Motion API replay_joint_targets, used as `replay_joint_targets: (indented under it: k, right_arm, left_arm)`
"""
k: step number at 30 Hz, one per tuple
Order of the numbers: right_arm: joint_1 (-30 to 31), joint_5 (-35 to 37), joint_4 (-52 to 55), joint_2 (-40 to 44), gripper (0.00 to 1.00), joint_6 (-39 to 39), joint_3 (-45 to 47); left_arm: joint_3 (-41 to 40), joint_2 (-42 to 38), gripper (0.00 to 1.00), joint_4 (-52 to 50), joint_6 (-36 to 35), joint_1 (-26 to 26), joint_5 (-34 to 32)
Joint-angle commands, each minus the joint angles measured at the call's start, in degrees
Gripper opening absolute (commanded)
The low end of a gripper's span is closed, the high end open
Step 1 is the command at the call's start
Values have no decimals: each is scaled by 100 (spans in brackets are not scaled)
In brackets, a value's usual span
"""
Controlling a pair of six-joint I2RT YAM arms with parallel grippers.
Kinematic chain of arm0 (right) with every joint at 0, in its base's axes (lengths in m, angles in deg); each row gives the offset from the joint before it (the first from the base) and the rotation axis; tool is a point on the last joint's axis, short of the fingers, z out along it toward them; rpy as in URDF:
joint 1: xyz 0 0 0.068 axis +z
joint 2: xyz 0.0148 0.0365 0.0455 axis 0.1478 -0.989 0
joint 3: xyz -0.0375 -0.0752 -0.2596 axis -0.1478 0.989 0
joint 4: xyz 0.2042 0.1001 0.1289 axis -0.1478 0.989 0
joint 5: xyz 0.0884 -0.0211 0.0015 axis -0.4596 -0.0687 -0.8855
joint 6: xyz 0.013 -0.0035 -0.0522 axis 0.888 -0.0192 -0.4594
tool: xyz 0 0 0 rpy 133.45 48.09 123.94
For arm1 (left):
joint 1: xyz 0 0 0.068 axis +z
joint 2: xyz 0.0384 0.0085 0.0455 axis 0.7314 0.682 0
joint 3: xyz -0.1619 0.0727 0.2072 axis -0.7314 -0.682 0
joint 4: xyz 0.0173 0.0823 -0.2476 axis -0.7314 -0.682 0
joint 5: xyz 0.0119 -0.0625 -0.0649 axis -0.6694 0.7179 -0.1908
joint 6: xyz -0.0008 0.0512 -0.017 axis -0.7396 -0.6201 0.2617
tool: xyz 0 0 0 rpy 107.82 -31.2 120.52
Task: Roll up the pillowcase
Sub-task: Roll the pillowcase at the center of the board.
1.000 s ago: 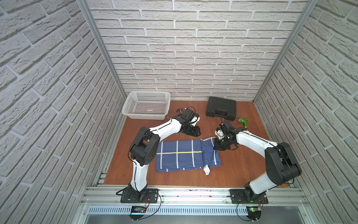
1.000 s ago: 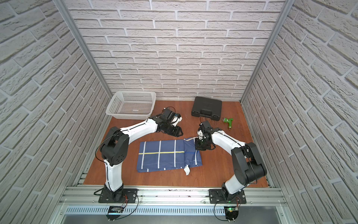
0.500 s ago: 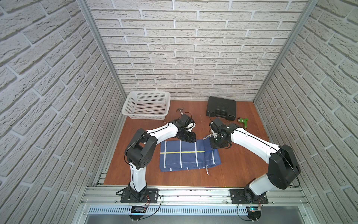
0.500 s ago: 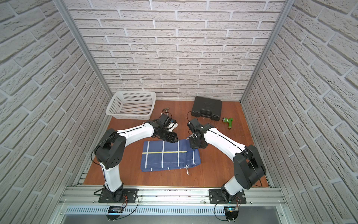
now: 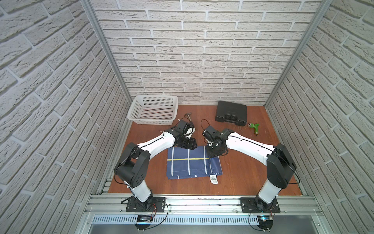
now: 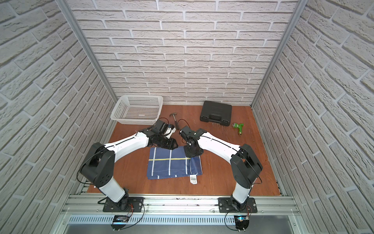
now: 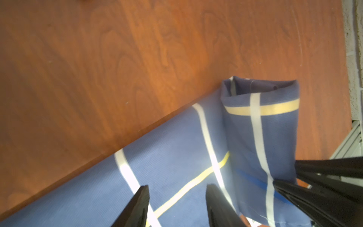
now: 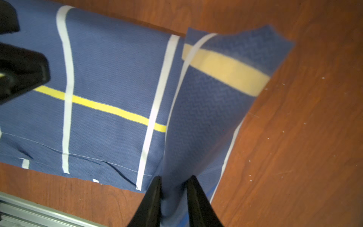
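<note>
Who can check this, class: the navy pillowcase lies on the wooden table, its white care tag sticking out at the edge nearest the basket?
Wrong edge. The pillowcase lies on the wooden table, but its white care tag sticks out at the edge farthest from the basket, as both top views show.

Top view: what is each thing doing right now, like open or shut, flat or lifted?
pillowcase: folded flat, one end lifted
right gripper: shut on that lifted end
left gripper: open, holding nothing
black case: shut
basket: upright
</note>
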Motion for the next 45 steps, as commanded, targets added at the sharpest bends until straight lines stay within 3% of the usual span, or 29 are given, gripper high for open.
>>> replay_joint_targets:
  k: [1,16,23,29,33,38,45]
  right_arm:
    - [149,-190,-1,-207,27,71,-241]
    - [187,-1216,-744,-1139,30,347,-764]
    - [109,-1706,-1011,-735,36,325,-654]
    - [-421,-1738,-760,416,37,282,-184]
    - [-765,-1993,-757,955,32,150,495]
    - [-783,-2826,-1614,1214,28,41,1460]
    - [-746,-3046,-2023,1007,27,-224,2119]
  left_arm:
    - [-198,-237,52,84,21,119,-25]
    - [-586,-614,52,31,87,286,5]
    - [-650,-645,52,51,167,261,61]
    - [-482,-633,52,118,293,51,102]
    - [-197,-454,51,271,394,-214,73]
    - [555,190,49,391,337,-439,144]
    - [1459,1276,40,364,179,-583,433]
